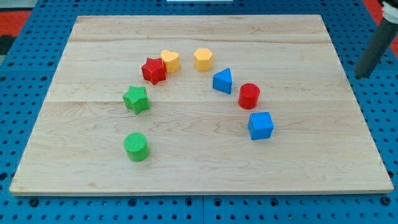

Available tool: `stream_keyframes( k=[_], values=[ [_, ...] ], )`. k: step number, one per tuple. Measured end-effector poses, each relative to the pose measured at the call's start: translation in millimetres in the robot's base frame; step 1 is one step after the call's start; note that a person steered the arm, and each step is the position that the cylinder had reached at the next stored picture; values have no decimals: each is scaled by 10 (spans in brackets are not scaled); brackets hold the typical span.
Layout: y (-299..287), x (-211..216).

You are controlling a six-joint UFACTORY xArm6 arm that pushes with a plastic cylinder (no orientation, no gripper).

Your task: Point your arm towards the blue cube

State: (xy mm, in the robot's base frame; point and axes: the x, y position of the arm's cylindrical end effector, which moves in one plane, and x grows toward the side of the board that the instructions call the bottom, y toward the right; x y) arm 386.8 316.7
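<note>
The blue cube (260,126) lies on the wooden board (199,162), right of centre. My tip (362,75) is at the view's right edge, off the board over the blue pegboard, far to the right of and above the blue cube. A red cylinder (249,95) sits just above the cube, and a blue triangular block (222,81) lies above and left of that.
A yellow block (203,59) and a yellow heart-like block (170,60) sit near the top centre. A red star (153,71) touches the yellow heart. A green star (135,99) and a green cylinder (136,147) lie at the left.
</note>
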Motion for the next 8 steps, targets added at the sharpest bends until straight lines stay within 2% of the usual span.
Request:
stream_keyframes(
  k=[1,4,6,7,8],
  values=[
    [-47,141],
    [-133,142],
    [-118,499],
    [-325,682],
    [-671,685]
  ],
)
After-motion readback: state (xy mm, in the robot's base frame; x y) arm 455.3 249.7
